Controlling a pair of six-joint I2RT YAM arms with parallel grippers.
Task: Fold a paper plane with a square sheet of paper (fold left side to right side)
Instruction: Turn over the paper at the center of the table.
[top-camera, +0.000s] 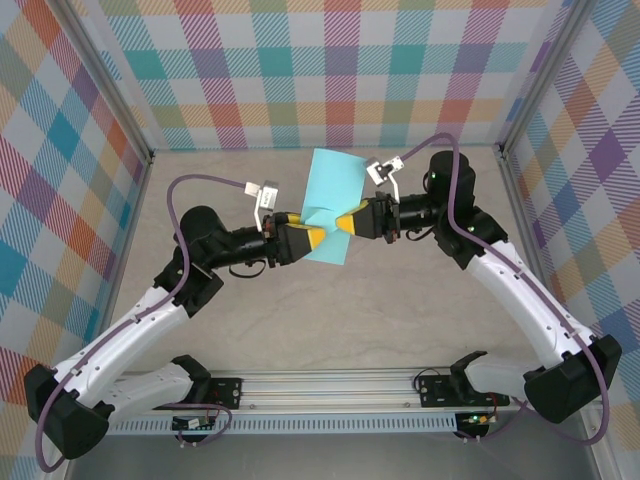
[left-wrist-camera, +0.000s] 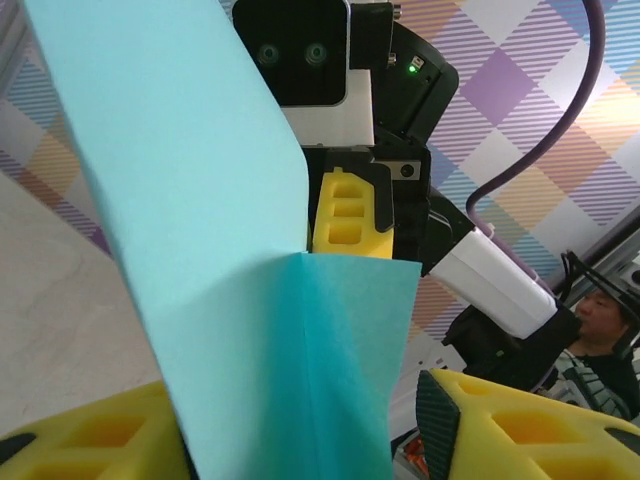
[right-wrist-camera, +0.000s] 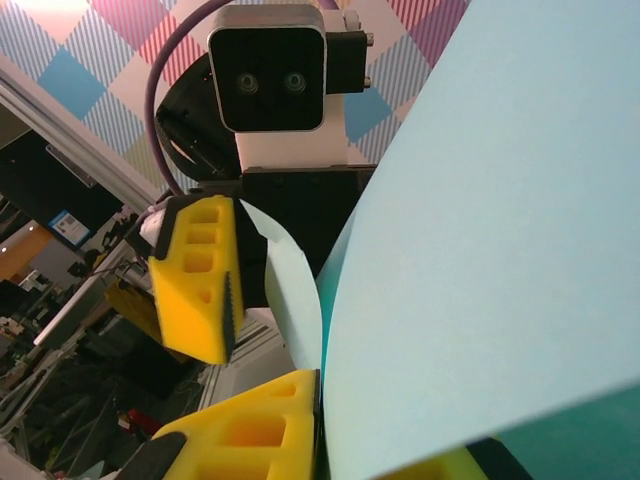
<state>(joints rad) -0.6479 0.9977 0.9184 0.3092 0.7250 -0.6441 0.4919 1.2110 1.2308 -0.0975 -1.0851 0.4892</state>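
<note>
The square sheet of paper (top-camera: 336, 182) is teal and hangs in the air above the table's middle, bent along a crease (left-wrist-camera: 300, 360). My right gripper (top-camera: 352, 222) comes in from the right and is shut on the sheet's edge, its yellow fingers (right-wrist-camera: 250, 430) pinching the paper (right-wrist-camera: 480, 260). My left gripper (top-camera: 316, 236) faces it from the left with its jaws apart around the sheet (left-wrist-camera: 200, 200). The paper lies against that gripper's left finger (left-wrist-camera: 80, 440), and a gap separates it from the right finger's black pad (left-wrist-camera: 437, 420).
Beige tabletop (top-camera: 240, 330) lies below both arms. Plaid walls (top-camera: 330, 60) close the back and sides. A metal rail (top-camera: 330, 385) runs along the near edge between the arm bases. A person (left-wrist-camera: 600, 315) sits beyond the enclosure.
</note>
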